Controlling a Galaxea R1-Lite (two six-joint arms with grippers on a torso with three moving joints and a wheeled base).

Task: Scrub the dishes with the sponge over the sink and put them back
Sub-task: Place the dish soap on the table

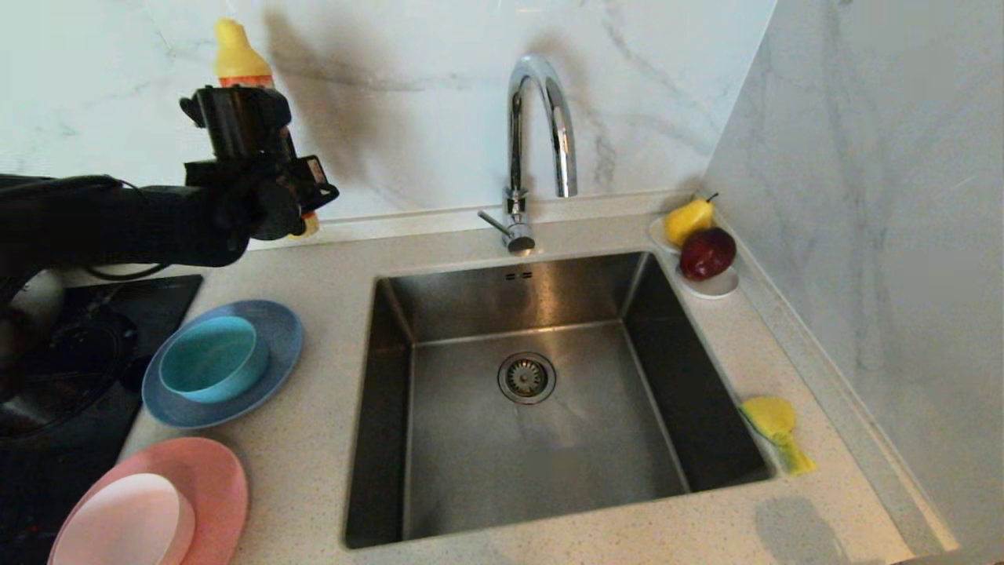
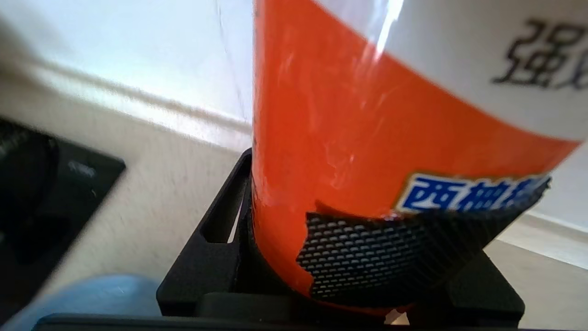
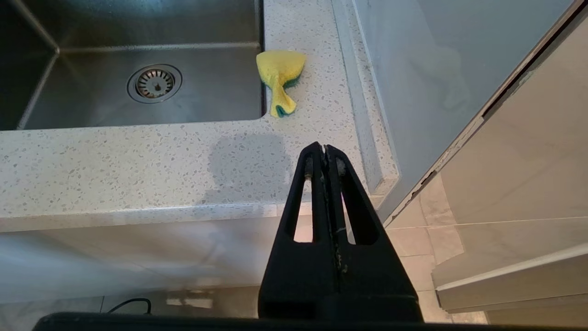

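Observation:
My left gripper (image 1: 263,149) is at the back left by the wall, shut on the orange detergent bottle (image 1: 235,55) with the yellow cap, which leans in its grip. The left wrist view shows the bottle (image 2: 330,115) pinched between the black fingers (image 2: 220,216). The yellow-green sponge (image 1: 773,428) lies on the counter at the sink's (image 1: 471,463) right rim, also seen as the sponge (image 3: 280,73) in the right wrist view. A teal bowl (image 1: 212,357) sits on a blue plate (image 1: 278,333), and a pale pink bowl (image 1: 125,522) on a pink plate (image 1: 216,471), left of the sink. My right gripper (image 3: 325,148) is shut and empty, parked above the counter's front edge.
A chrome gooseneck faucet (image 1: 537,125) rises behind the basin. A small white dish (image 1: 714,289) with a pear (image 1: 689,220) and a red fruit (image 1: 707,253) stands at the back right corner. A black cooktop (image 1: 47,447) fills the far left. A marble wall bounds the right side.

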